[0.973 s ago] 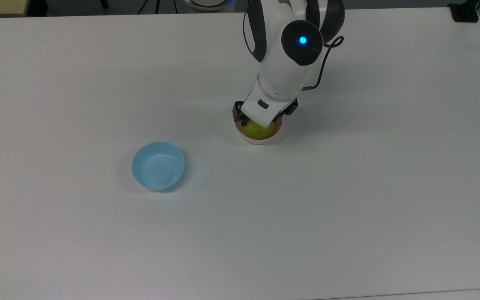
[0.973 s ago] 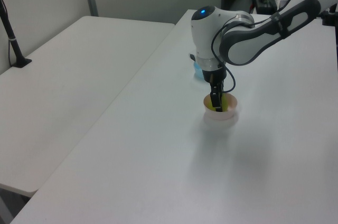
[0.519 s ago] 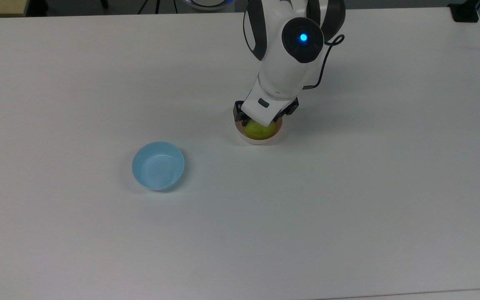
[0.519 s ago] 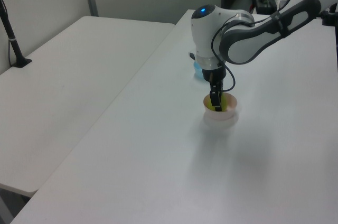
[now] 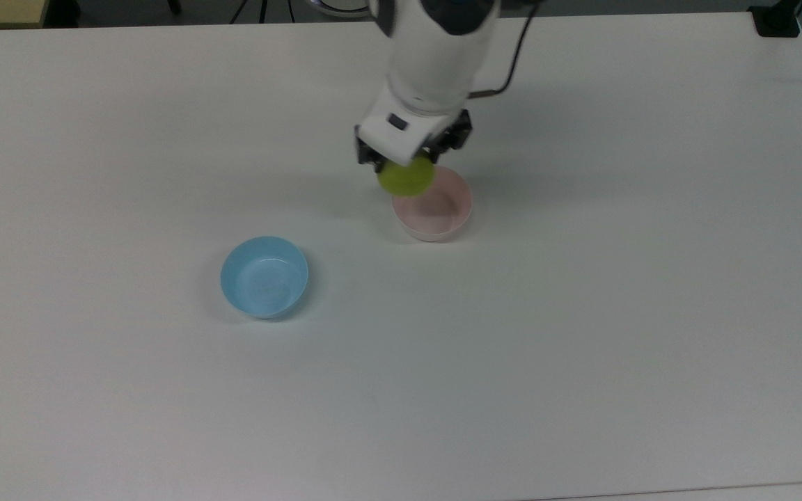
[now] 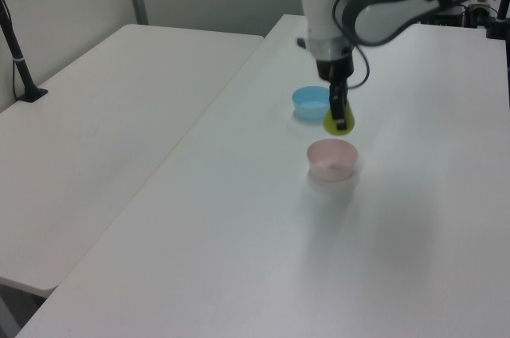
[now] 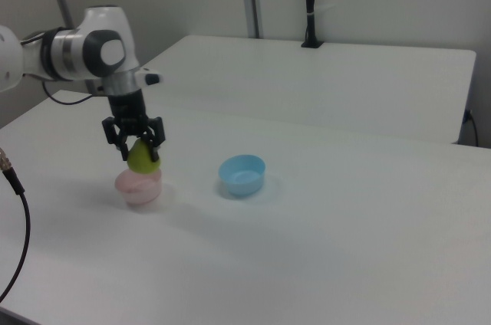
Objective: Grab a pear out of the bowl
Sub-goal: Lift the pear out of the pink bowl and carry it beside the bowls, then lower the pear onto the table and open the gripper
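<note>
The yellow-green pear (image 5: 406, 177) (image 6: 339, 122) (image 7: 141, 158) hangs in the air, held from above by my gripper (image 5: 408, 161) (image 6: 338, 115) (image 7: 137, 143), which is shut on it. The pale pink bowl (image 5: 433, 207) (image 6: 331, 159) (image 7: 138, 184) stands on the white table just below the pear, with nothing inside it. In the top view the pear overlaps the bowl's upper left rim.
A light blue bowl (image 5: 264, 276) (image 6: 311, 102) (image 7: 242, 174) stands apart from the pink one, at the top view's lower left. A second white table (image 6: 88, 115) adjoins at the left view's left. A dark post (image 7: 309, 3) rises at the right view's back.
The gripper has risen out of the pink bowl with the pear held in it and shifted toward the top view's upper left. The bowl now stands with nothing in it.
</note>
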Action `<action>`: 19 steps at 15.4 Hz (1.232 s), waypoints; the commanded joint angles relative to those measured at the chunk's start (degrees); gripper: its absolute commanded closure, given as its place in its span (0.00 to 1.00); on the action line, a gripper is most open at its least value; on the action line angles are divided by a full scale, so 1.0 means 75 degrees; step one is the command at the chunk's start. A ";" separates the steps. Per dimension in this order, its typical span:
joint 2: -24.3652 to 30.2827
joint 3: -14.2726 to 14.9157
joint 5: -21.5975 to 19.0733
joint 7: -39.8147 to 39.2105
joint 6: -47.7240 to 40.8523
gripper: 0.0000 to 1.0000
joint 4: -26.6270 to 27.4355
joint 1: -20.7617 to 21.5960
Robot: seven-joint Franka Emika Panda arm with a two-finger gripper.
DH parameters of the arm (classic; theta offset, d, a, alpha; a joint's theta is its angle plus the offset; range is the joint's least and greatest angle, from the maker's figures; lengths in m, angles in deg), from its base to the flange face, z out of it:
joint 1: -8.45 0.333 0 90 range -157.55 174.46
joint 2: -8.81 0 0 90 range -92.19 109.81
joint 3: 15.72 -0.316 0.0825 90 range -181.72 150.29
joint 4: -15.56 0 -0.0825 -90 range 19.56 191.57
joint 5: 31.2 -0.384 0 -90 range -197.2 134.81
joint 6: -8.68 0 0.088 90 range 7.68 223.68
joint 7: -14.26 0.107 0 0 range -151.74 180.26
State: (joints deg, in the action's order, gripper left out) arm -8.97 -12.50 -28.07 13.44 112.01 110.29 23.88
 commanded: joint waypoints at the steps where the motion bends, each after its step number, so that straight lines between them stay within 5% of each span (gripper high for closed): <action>1: 0.0285 -0.0452 -0.0008 -0.0838 -0.0313 0.58 0.0225 -0.1164; 6: 0.0168 -0.0417 0.0098 -0.1472 -0.0243 0.57 0.0283 -0.1927; 14: -0.0618 -0.0335 0.0555 -0.1355 0.0320 0.50 0.0307 -0.1916; 16: -0.0618 -0.0323 0.0555 -0.1343 0.0332 0.37 0.0307 -0.1904; 18: -0.0618 -0.0312 0.0567 -0.1343 0.0320 0.06 0.0307 -0.1893; 19: -0.0595 -0.0312 0.0590 -0.1343 0.0308 0.00 0.0284 -0.1881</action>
State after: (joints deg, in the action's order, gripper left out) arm -14.61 -14.91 -24.96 3.14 113.88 112.20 9.32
